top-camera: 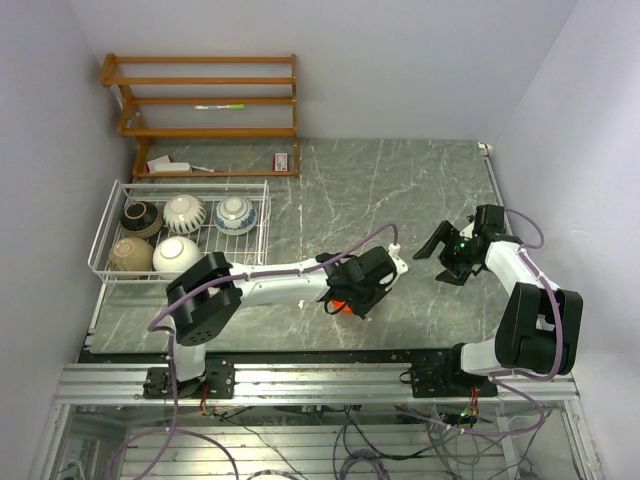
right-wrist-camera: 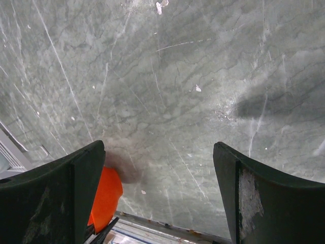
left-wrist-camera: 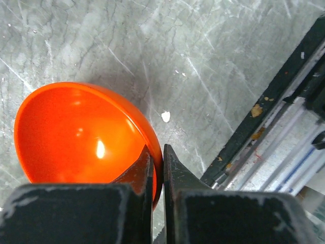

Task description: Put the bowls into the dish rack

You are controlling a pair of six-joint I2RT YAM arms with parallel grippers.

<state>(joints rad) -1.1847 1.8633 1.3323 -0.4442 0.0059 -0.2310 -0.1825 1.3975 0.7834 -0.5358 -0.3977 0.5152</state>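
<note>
The left gripper is nearly closed on the rim of the orange-red bowl, one finger inside the wall and one outside. That pinch suits a smooth, round bowl with no handle. The bowl is tipped on its side near the middle of the table, well away from the dish rack; whether it is clear of the surface cannot be told.

The rack holds the other five: dark bowl, cream bowl, blue-and-white bowl, tan bowl and white bowl. Its near-right corner is bare wire, likely the slot for the sixth.

The right gripper hangs wide open and empty — seemingly kept off to the side, out of the carrying arm's way.
</note>
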